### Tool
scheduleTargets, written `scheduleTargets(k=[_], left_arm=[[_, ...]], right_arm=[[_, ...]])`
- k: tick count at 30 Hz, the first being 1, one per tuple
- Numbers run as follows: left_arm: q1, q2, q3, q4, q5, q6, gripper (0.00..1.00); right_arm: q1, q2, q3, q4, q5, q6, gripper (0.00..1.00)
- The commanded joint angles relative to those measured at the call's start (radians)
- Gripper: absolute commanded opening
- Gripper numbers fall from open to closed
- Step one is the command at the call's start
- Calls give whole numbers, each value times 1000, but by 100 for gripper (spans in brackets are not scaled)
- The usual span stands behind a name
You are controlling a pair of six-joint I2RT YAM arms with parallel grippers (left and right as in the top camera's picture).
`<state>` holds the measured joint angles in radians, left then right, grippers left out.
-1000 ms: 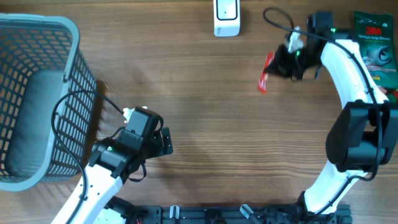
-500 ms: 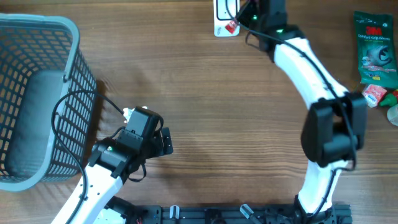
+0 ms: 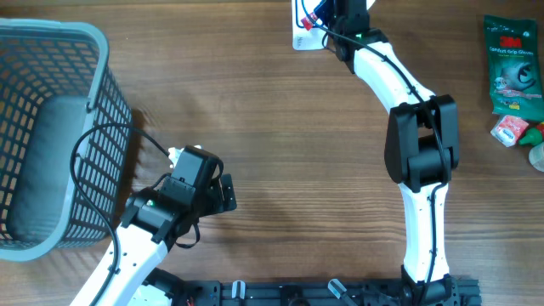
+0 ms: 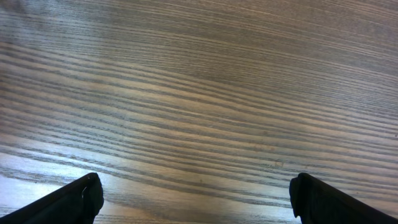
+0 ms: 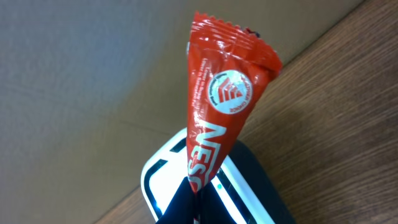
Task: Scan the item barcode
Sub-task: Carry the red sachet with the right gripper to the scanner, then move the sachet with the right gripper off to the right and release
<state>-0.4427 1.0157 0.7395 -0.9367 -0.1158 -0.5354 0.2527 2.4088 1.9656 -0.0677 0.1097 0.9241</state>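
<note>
Left tool (image 3: 224,192) wide open; right tool (image 3: 321,12) pinched shut, at far reach.

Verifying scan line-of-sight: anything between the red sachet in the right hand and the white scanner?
Nothing visible. The right hand holds the red sachet right at the white scanner at the table's far edge, with no object between them. Whether the barcode side faces the scanner can't be told.

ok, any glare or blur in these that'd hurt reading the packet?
Right wrist: red packet sharp, logo legible, scanner behind it a bit softer. Left wrist: bright glare on the table lower left. Overhead: even light, packet tiny at the top edge.
</note>
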Motion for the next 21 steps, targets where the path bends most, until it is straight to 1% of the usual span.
scheduleTargets(k=[1,4,6,11,12,13,14,15,16,19,20,21], left_arm=[[-4,0,4,0,-16,11,100],[-4,0,4,0,-16,11,100],[-4,0,4,0,-16,11,100],[-4,0,4,0,-16,11,100],[-4,0,4,0,-16,11,100],[-5,0,4,0,-16,11,100],[-4,0,4,0,-16,11,100],[-4,0,4,0,-16,11,100],[-5,0,4,0,-16,11,100],[-4,0,4,0,-16,11,100],[-4,0,4,0,-16,11,100],[-5,0,4,0,-16,11,100]], right_arm=[[-6,13,28,-16,10,21,5],[-33,-15,34,-83,-112,34,5],[-68,-54,34,-177,-152,35,5],[-243,-183,34,-498,-120,-87,5],[-305,-203,34,-556,-90,-143,4],[-340,-204,34,-571,-88,-211,5],[-373,-204,33,-577,-89,-319,5],[-413,-195,28,-577,-88,-537,4],[-452,-183,17,-579,-87,-793,5],[-529,-142,-39,-583,-84,-1262,4],[-555,-134,-60,-583,-84,-1327,4],[-575,-127,-75,-581,-85,-1338,5]])
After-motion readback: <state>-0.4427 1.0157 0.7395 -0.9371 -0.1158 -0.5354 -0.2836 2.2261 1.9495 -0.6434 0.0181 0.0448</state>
